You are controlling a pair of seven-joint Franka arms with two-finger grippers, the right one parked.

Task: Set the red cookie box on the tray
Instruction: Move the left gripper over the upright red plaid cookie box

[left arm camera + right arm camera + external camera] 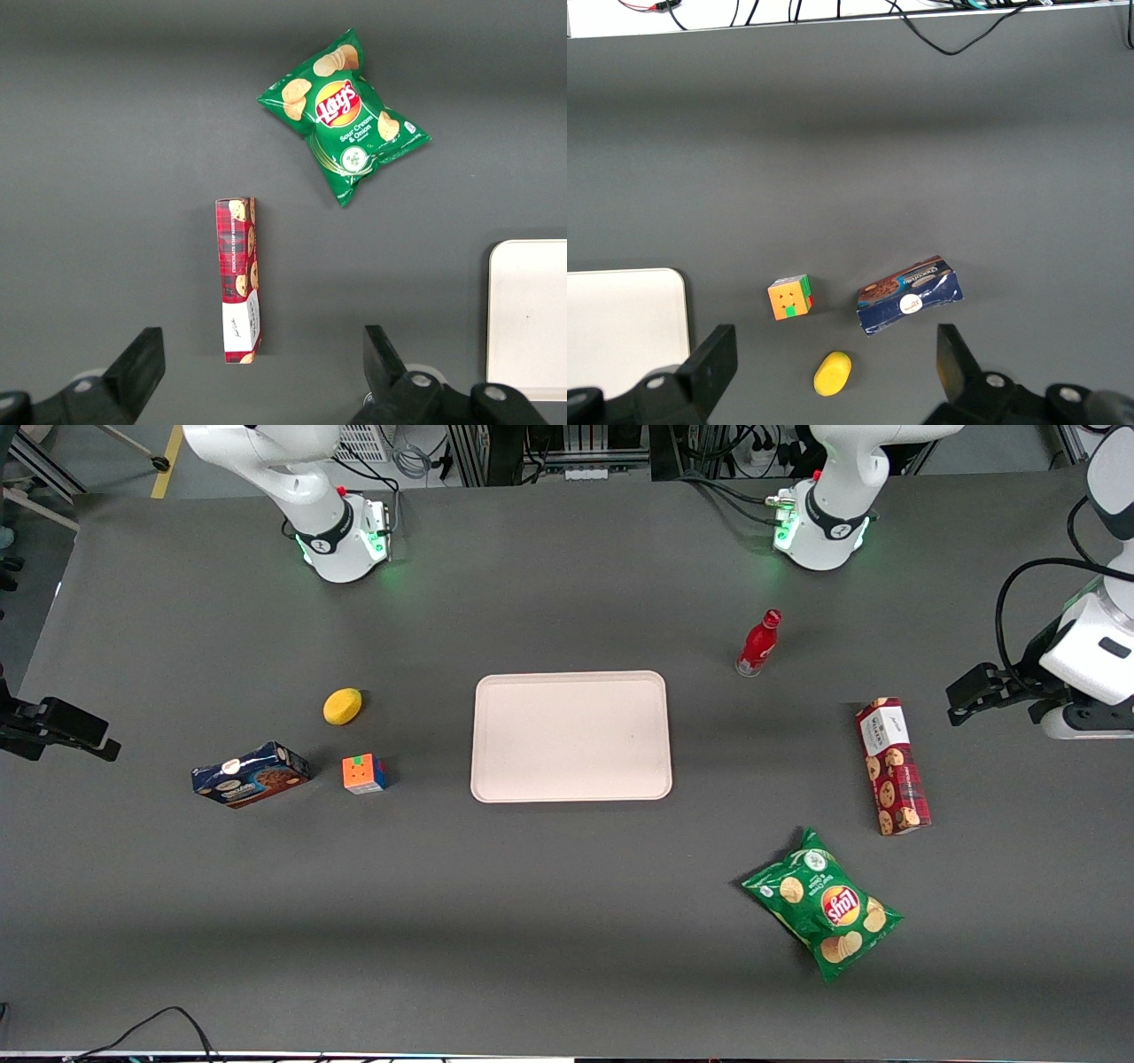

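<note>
Red cookie box lying flat on the surface, apart from the tray; claw open and empty.

Front view: the red cookie box (893, 765) lies at right of frame, the tray (571, 736) at centre, a green chip bag (822, 904) at lower right, and the claw (961, 695) hangs at the right edge. Left wrist view: the open claw (264, 359) hangs above the box's (238, 279) white-label end, with a tray (529, 314) corner visible.

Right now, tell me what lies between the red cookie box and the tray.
Only bare dark table lies between the red cookie box and the tray, clearest in the front view. The open gripper hangs above the box.
</note>
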